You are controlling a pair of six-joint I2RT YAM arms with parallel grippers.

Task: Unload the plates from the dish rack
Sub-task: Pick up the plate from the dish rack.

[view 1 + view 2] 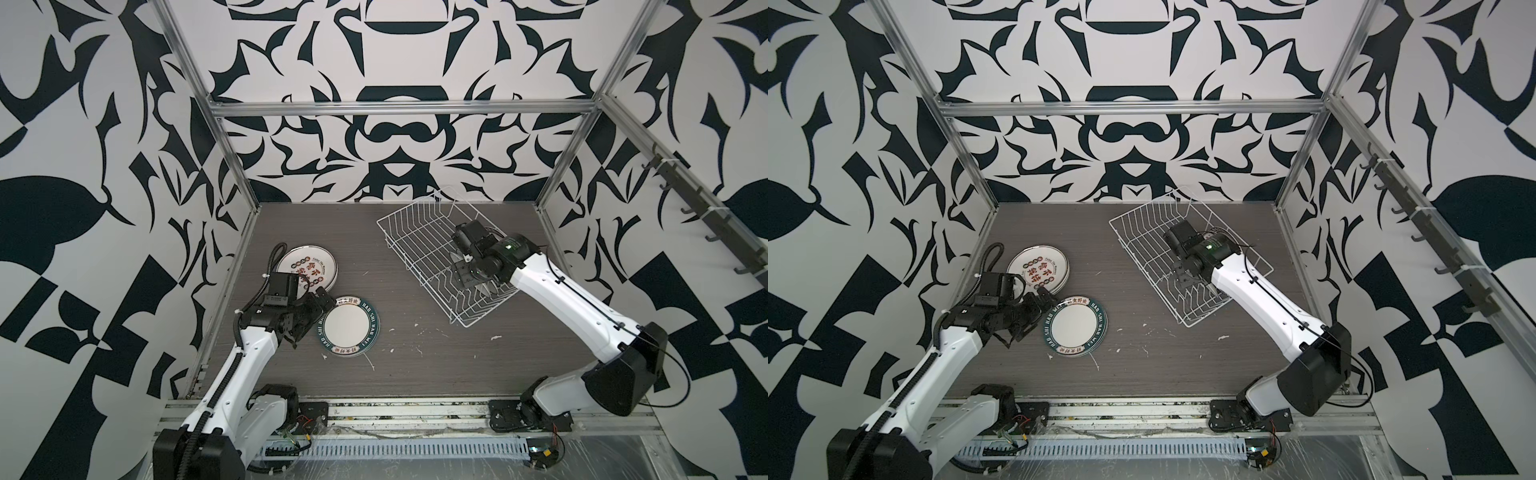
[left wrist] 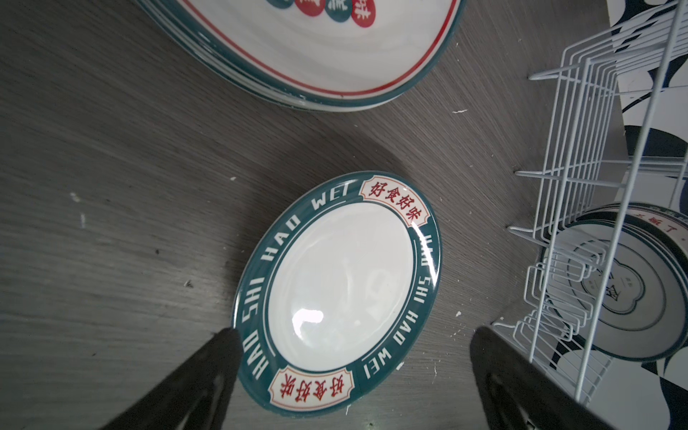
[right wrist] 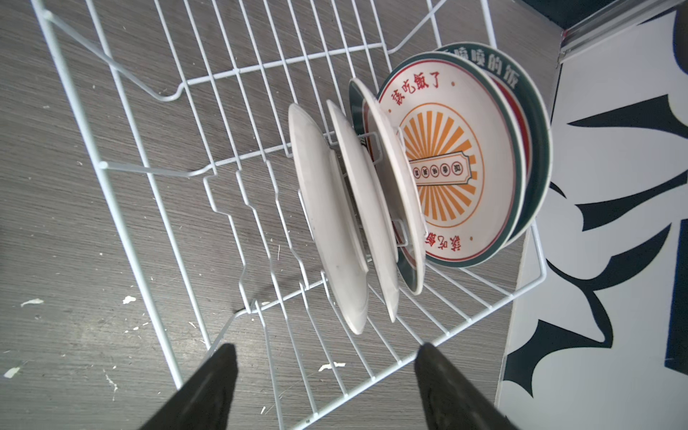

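Right wrist view: right gripper (image 3: 325, 348) open, empty, near upright round white plates (image 3: 327, 216) in the white wire dish rack (image 3: 105, 165). Also open: left gripper (image 2: 355, 332).

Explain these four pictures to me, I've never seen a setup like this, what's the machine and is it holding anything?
These are two white robot arms mounted at the near edge of a grey table, each ending in a two-fingered gripper. Two pictures look down on the whole scene from overhead. The other two come from cameras on the arms' wrists. On the table lie a green-rimmed plate and, beside it, a small stack of plates. A wire dish rack holds several more plates standing on edge. The left gripper is open next to the green-rimmed plate; the right gripper is open over the rack, facing its plates. Neither holds anything.
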